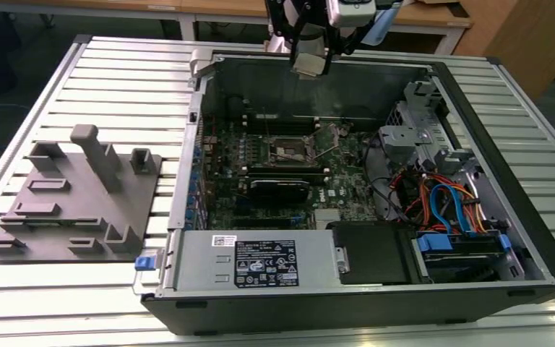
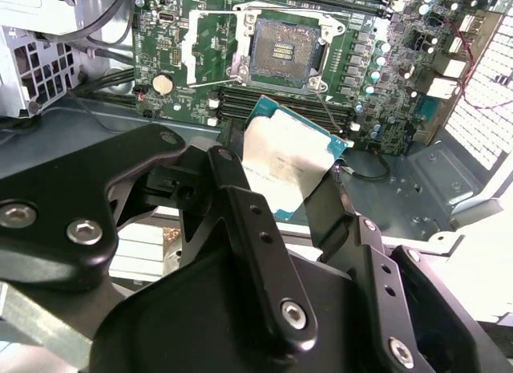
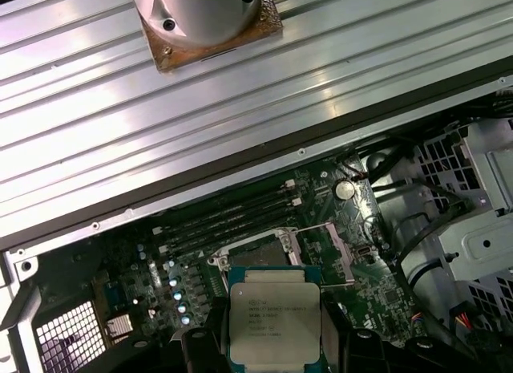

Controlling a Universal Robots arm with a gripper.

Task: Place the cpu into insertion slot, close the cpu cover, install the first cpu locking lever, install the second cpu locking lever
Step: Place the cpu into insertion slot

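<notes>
The hand (image 2: 280, 198) clamps the chip (image 2: 292, 148) by two opposite edges, well above the socket (image 2: 280, 52), open air between them. The socket's cover (image 2: 191, 56) lies flipped open beside it.

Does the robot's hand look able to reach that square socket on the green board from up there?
Probably yes. The hand, gripping the cpu, hangs above the open case, and the insertion slot lies bare, its cpu cover swung aside.
</notes>
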